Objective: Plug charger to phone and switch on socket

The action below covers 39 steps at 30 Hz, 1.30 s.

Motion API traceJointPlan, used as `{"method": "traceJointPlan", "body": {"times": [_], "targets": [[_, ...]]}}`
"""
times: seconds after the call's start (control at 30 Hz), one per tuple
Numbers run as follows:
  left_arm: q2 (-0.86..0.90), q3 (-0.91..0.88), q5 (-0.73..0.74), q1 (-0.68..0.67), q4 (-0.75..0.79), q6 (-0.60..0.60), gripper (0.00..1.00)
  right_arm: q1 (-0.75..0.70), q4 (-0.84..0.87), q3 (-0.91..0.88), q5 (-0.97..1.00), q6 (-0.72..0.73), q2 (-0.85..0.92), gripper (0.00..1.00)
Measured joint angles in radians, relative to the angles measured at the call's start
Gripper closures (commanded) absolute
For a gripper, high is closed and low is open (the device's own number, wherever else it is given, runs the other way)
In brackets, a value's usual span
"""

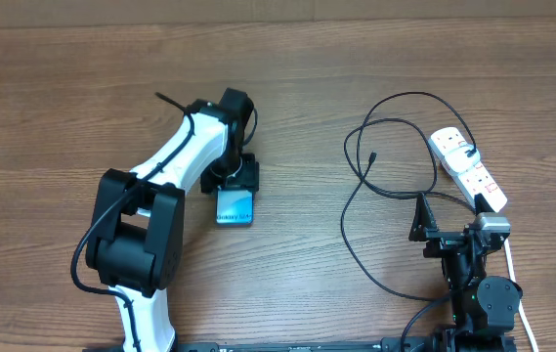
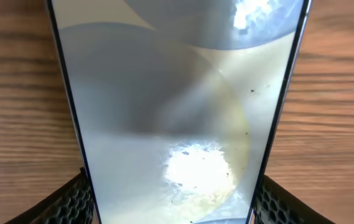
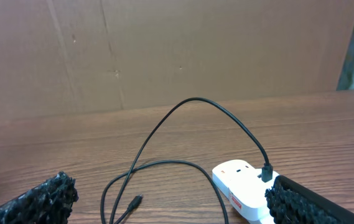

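The phone (image 1: pixel 235 208) is held just above the wooden table with its light blue screen up. My left gripper (image 1: pixel 235 184) is shut on its far end. In the left wrist view the phone (image 2: pixel 164 93) fills the frame between the two fingers of the left gripper (image 2: pixel 173 202), which touch its side edges. The charger (image 1: pixel 356 210) loops across the right of the table. Its plug sits in the socket (image 1: pixel 468 171) and its free tip (image 1: pixel 371 156) lies on the wood, also in the right wrist view (image 3: pixel 136 201). My right gripper (image 1: pixel 450 210) is open and empty, next to the socket (image 3: pixel 242 180).
A brown cardboard wall (image 3: pixel 164 50) stands behind the table's far edge. The socket's white cord (image 1: pixel 514 274) runs toward the front right past the right arm's base. Bare wood lies between the phone and the cable loops.
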Motion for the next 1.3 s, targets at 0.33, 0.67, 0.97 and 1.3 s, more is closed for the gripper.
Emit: {"method": "traceJointPlan", "body": {"times": [0.33,0.67,0.97,1.3], "targets": [[0.000,0.151,0.263,0.005,-0.185,0.000,0.51,0.000,0.000,0.000,0.000,0.000,0.000,0.00],[0.000,0.156,0.849,0.041,-0.204,-0.004,0.51,0.000,-0.001,0.000,0.000,0.000,0.000,0.00],[0.000,0.156,1.157,0.050,-0.205,-0.027,0.52,0.000,-0.001,0.000,0.000,0.000,0.000,0.00],[0.000,0.157,1.217,0.050,-0.125,-0.174,0.50,0.000,0.005,0.000,-0.024,0.035,0.000,0.00]]}}
